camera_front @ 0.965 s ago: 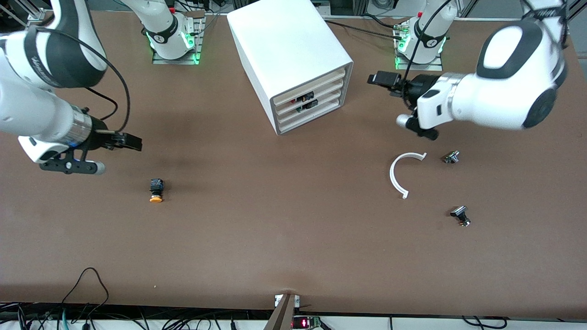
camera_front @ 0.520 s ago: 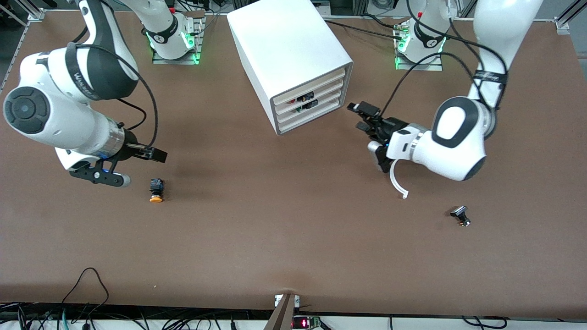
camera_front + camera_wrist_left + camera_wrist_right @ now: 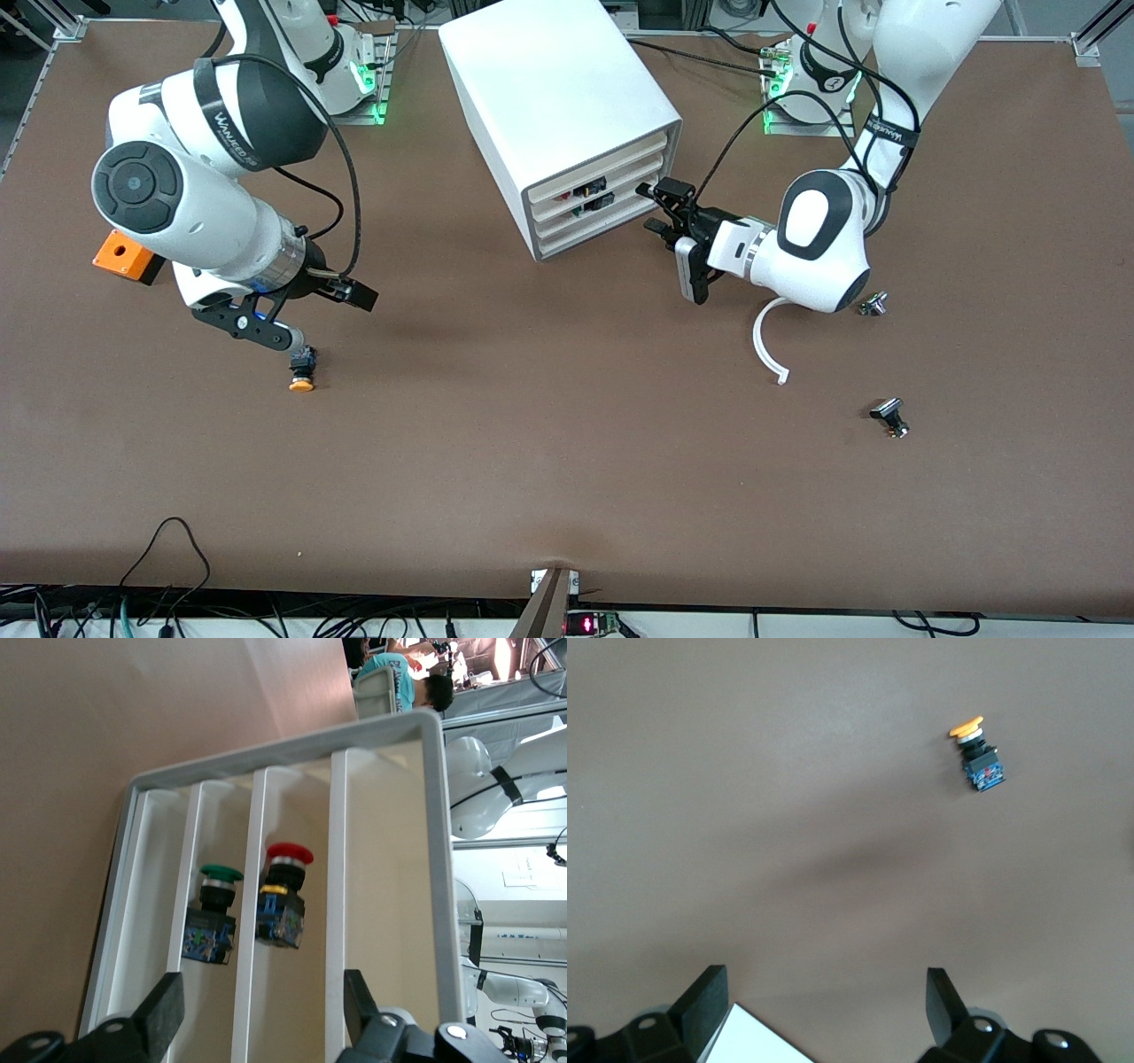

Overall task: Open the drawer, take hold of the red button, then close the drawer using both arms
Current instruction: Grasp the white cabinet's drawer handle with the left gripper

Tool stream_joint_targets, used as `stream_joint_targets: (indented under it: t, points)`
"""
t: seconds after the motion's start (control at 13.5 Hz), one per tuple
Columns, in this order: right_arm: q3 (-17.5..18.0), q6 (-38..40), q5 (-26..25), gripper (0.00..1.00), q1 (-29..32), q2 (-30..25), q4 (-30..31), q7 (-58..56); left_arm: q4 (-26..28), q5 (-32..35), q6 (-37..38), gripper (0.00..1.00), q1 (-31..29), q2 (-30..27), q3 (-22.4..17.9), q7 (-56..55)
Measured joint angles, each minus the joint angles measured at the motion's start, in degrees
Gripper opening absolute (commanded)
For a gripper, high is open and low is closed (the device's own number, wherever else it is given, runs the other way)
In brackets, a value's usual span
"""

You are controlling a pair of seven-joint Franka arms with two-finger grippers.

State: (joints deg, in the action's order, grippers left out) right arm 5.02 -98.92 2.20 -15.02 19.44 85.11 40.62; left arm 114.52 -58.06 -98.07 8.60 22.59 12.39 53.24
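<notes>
My left gripper (image 3: 660,206) spread wide before closed cream-fronted plastic drawer (image 3: 592,190); light, slick, stiff, so hook its front lip. Right gripper (image 3: 354,295) wide, waiting over table.

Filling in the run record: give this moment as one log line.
left tool: open, at cabinet front | drawer: shut | red button: inside | right tool: open, over table

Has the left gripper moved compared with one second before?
Yes. The left gripper came closer to the cabinet, now just in front of its drawers, jaws open.
</notes>
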Motion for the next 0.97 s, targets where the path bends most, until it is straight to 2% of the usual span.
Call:
stream_joint_targets:
  t: [0.15, 0.45, 0.59, 0.67, 0.97]
  points:
    - [0.02, -0.69, 0.0, 0.99, -1.61, 0.72, -0.05, 2.68, 1.91, -0.04, -0.69, 0.8, -0.02, -0.84, 0.57, 1.15]
    - [0.02, -1.79, 0.0, 0.99, -3.5, 1.43, -0.09, 4.04, 6.35, -0.09, -9.09, 0.73, 0.02, -1.33, 4.87, 7.64]
    - [0.01, -1.79, 0.06, 0.99, -3.8, 1.44, -0.13, 4.04, 8.53, -0.88, -11.14, 0.62, 0.03, -1.33, 6.14, 9.34]
    - [0.01, -1.79, 0.2, 0.99, -4.24, 1.44, -0.14, 4.5, 8.9, -1.09, -11.35, 0.6, 0.03, -1.34, 6.31, 9.65]
    - [0.03, -1.81, 0.65, 0.99, -6.66, 2.12, -0.81, 10.35, 9.12, -1.17, -11.37, 0.59, 0.01, -1.34, 6.65, 10.09]
